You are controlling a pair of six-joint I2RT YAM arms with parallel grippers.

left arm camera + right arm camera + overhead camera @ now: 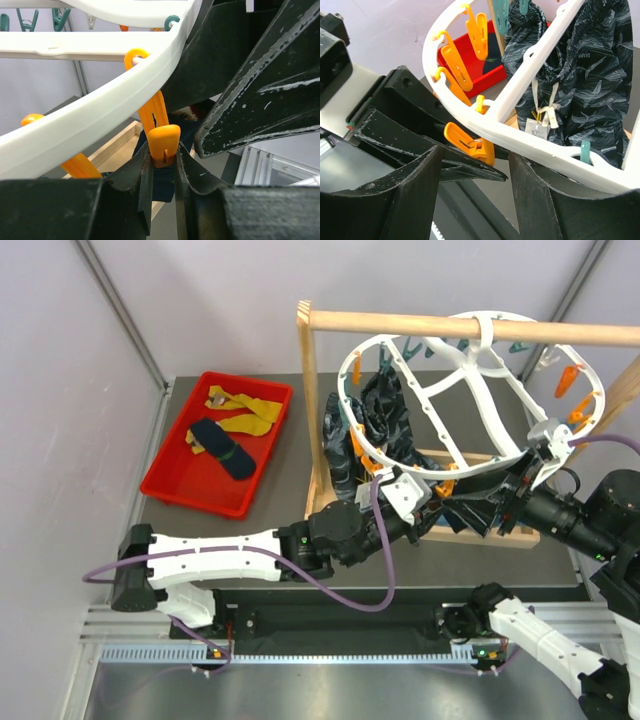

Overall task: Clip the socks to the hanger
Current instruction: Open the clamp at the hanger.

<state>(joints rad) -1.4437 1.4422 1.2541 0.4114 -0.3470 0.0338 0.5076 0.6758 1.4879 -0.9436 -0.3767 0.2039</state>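
Note:
The white oval hanger [488,325] hangs from a wooden rod. My left gripper [432,502] is under its near rim [100,107], shut on an orange clip peg [164,142]. Dark navy fabric [165,177] shows just below that peg; I cannot tell what it is. My right gripper [520,485] is at the rim's right side, jaws part open, with the rim [535,142] and the same orange peg [470,145] above the gap. A navy sock [222,448] and mustard-yellow socks [245,410] lie in the red tray [190,495].
A large dark patterned cloth [375,430] hangs inside the hanger from the wooden rod-and-post rack [420,322]; it also shows in the right wrist view [590,75]. More orange and teal pegs line the rim. The two grippers are close together under the hanger.

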